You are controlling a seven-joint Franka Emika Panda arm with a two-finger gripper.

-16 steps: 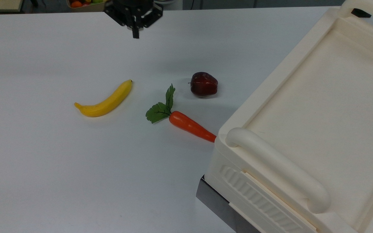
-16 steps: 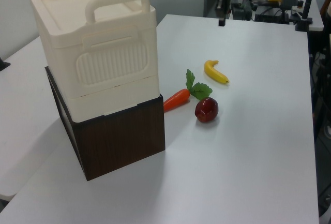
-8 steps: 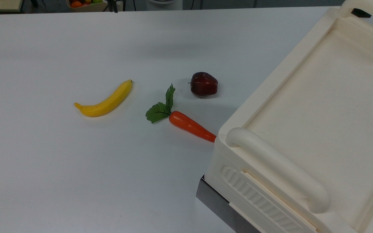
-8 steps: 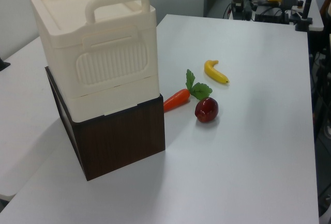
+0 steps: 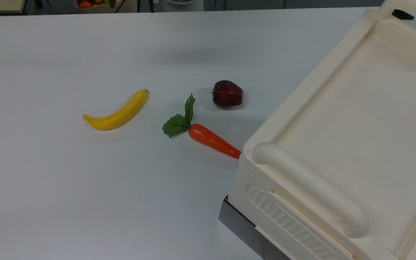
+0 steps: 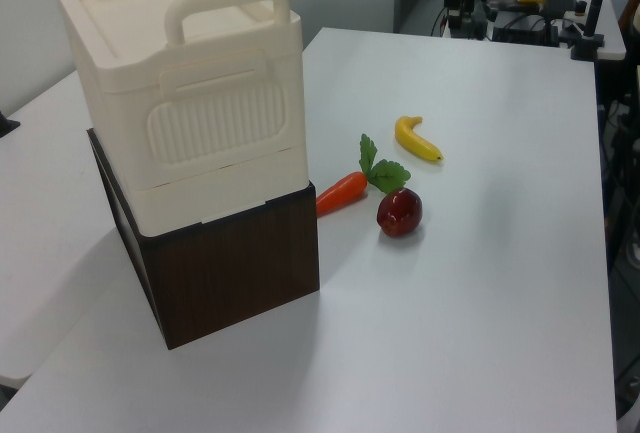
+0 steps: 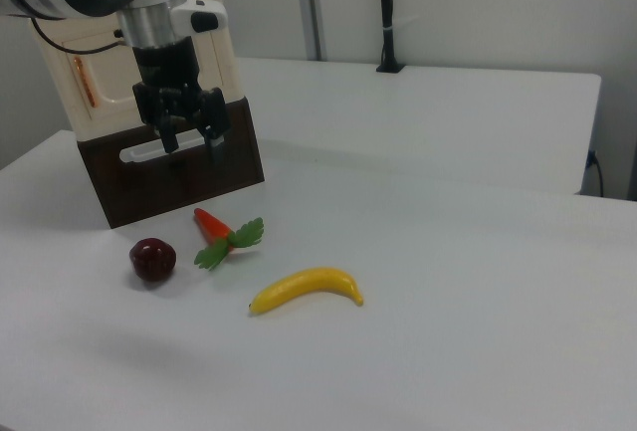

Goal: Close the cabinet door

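The cream cabinet (image 5: 356, 119) stands on a dark brown base at the top view's right, and at the left view's left as cabinet (image 6: 200, 123). In the right view the cabinet door (image 7: 100, 103) is the cream face with a narrow copper strip, partly hidden behind my arm. It looks flat against the cabinet, though I cannot tell whether it is fully shut. My gripper (image 7: 189, 142) hangs open and holds nothing. In the right view it overlaps the brown base (image 7: 179, 177), well above the table.
On the white table (image 5: 85, 198) beside the cabinet lie a yellow banana (image 5: 117, 112), an orange carrot (image 5: 211, 140) with green leaves whose tip touches the cabinet's corner, and a dark red apple (image 5: 227, 94). Rounded bar handles (image 5: 309, 187) rise from the cabinet's top.
My gripper hung over the table's far edge in the top view a second ago and has since pulled out past that edge. The cabinet and the fruit have not moved.
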